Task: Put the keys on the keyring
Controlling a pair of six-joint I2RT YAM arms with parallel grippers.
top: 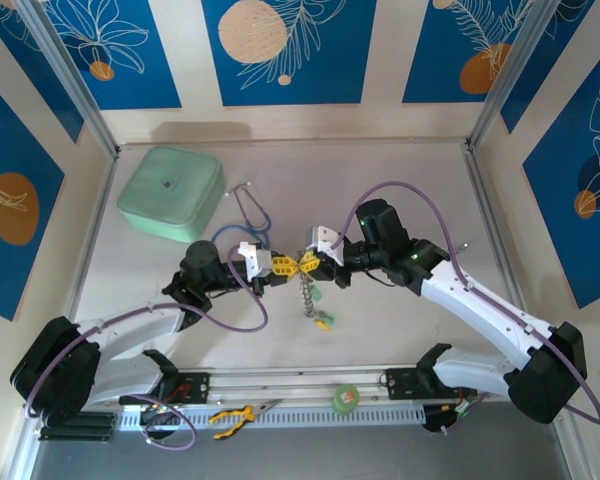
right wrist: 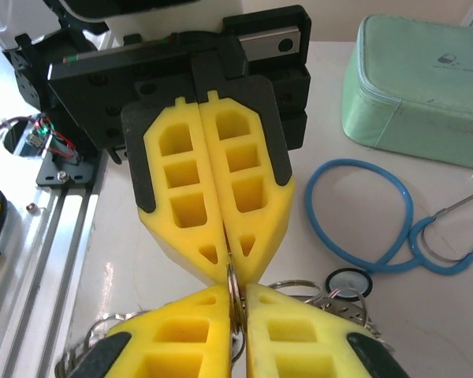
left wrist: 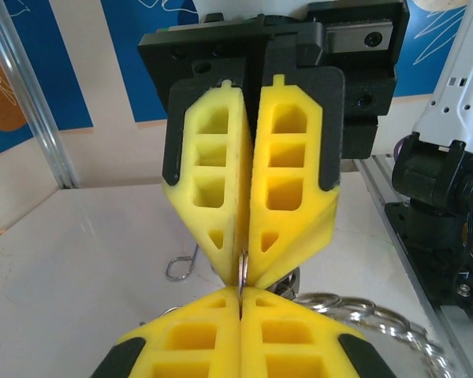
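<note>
Left gripper [top: 283, 266] and right gripper [top: 313, 264], tip to tip, both pinch the thin keyring [right wrist: 232, 287]; best held firm and level so the dangling keys [top: 313, 308] don't twist it.

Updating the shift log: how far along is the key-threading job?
Done: a string of keys already hangs below where the two grippers meet. In hand: the left gripper and the right gripper are tip to tip, both shut on the thin silver keyring. Left: I cannot tell whether more keys remain to thread, or whether the ring still has to be closed.
</note>
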